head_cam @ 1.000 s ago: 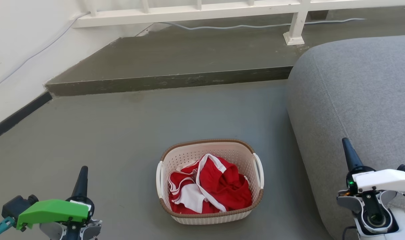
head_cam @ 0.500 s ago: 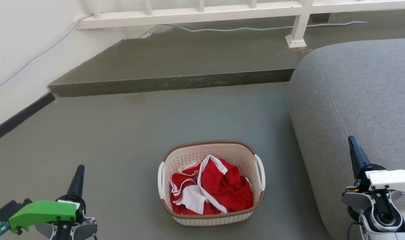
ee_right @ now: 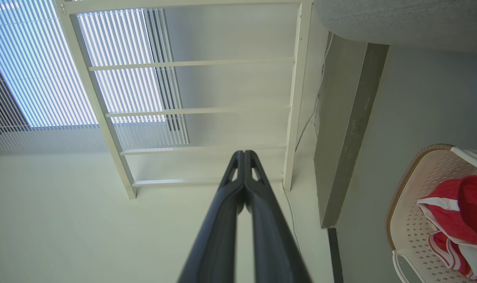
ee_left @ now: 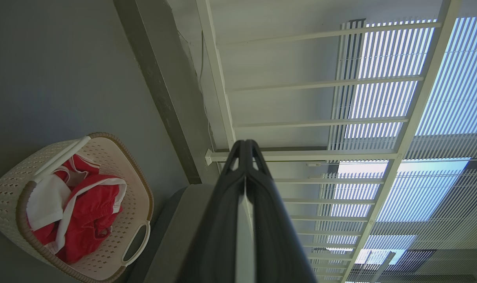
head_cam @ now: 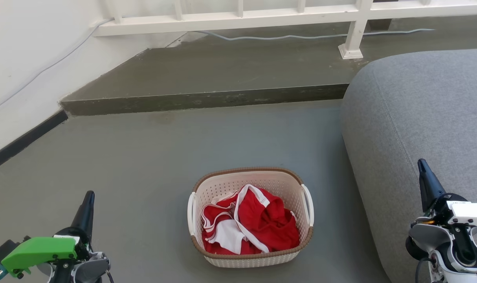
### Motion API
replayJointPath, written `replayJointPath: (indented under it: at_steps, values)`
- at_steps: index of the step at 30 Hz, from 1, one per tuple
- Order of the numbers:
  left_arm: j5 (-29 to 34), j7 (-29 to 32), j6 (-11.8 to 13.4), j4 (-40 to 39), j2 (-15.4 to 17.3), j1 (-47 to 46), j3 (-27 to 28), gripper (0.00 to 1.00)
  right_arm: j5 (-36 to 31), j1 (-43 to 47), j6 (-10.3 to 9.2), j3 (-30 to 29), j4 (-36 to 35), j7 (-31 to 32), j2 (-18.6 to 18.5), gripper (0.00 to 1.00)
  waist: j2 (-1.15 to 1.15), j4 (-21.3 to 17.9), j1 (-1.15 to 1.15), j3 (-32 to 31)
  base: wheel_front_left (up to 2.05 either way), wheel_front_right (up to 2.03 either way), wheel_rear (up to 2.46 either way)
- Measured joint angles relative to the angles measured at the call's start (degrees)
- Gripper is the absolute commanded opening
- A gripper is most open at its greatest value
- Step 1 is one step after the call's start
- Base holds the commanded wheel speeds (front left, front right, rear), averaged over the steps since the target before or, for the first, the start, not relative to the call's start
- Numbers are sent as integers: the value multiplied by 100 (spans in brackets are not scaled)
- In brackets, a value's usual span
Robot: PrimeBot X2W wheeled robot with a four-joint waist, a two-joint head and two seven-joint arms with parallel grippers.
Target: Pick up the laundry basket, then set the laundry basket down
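Observation:
The laundry basket [head_cam: 291, 184], cream perforated plastic with a brown rim and white side handles, stands on the grey floor at lower centre of the head view. Red and white clothes [head_cam: 250, 226] lie inside it. The basket also appears at lower left in the left wrist view [ee_left: 136, 198] and at the right edge of the right wrist view [ee_right: 413, 220]. My left gripper [head_cam: 88, 198] is shut and empty, well to the basket's left. My right gripper [head_cam: 422, 165] is shut and empty, to the basket's right, in front of the sofa.
A grey sofa [head_cam: 419, 114] fills the right side, close to the basket. A raised concrete step [head_cam: 207, 98] crosses behind, with a white railing [head_cam: 238, 15] and a cable on it. A white wall [head_cam: 22, 59] with a dark skirting runs along the left.
The whole head picture has shifted down and right a little, so the camera moved. Both grippers show a little further apart in it. The basket stays on the floor.

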Motion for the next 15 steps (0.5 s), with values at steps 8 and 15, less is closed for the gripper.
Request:
replayJointPath:
  at_steps: [8,15]
  values:
    - [-82,1,-9,-1,0,-5,25,0,30,-1,1,-13,0,7,11,0,0,0,0,0,0,0,0]
    - [-82,2,-9,-1,0,-6,35,0,30,-2,1,-16,0,7,19,0,0,0,0,0,0,0,0]
